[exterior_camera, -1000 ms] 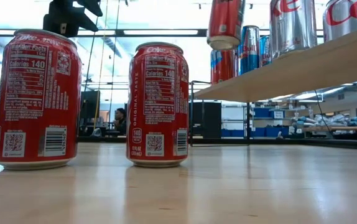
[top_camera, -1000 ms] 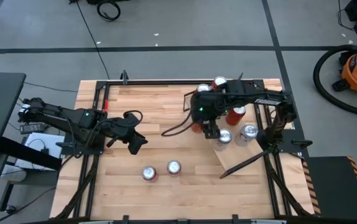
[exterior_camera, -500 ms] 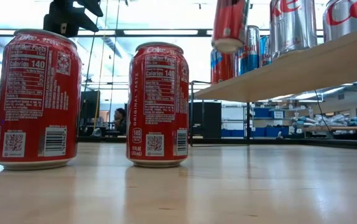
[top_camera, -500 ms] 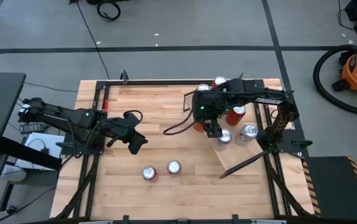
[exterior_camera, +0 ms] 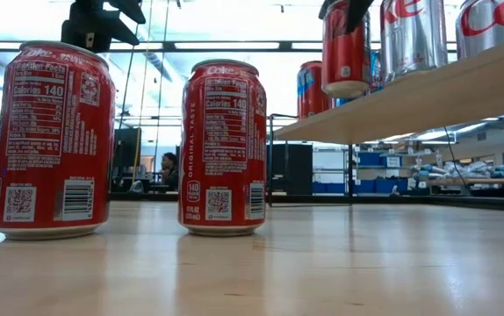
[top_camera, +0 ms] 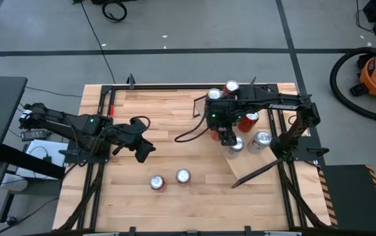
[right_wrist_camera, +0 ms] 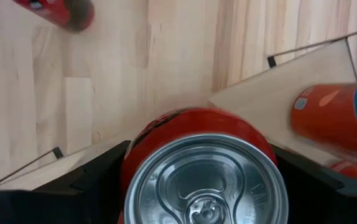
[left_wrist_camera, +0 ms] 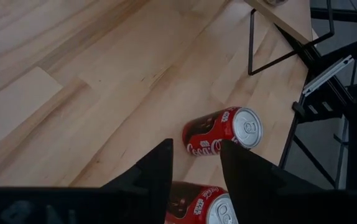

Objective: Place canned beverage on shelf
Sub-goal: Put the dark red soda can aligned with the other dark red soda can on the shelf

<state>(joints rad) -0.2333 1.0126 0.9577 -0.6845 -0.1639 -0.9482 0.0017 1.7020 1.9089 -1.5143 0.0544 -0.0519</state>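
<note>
My right gripper (top_camera: 227, 136) hangs over the left edge of the shelf (top_camera: 253, 165), shut on a red canned beverage (exterior_camera: 346, 51). The shelf is a level, raised light wood board (exterior_camera: 428, 92) at the table's right. Silver cans (top_camera: 261, 139) and a red can (top_camera: 248, 119) stand on it. Two more red cans (top_camera: 156, 183) (top_camera: 183, 176) stand on the tabletop near the front edge. My left gripper (top_camera: 142, 149) waits at the table's left, raised and open, and its wrist view looks down on those two cans (left_wrist_camera: 223, 129). My right gripper pinches the red can between its two fingers, one on each side wall just under the top rim (right_wrist_camera: 132, 155). The fingers (right_wrist_camera: 94, 180) come from above, pointing down. The can hangs nearly upright, top up, its base (exterior_camera: 346, 88) clear above the shelf board.
Further cans (top_camera: 230, 86) (top_camera: 214, 94) stand at the far right by the shelf. A black metal frame (top_camera: 175, 85) runs round the table. A dark cable (top_camera: 187, 135) trails from my right arm. Bare wood lies in the middle of the table (top_camera: 175, 118).
My right gripper has come down with the red can and shifted a little toward the table's right edge, over the shelf. The can, tilted a second ago, now hangs nearly upright and lower, close above the board.
</note>
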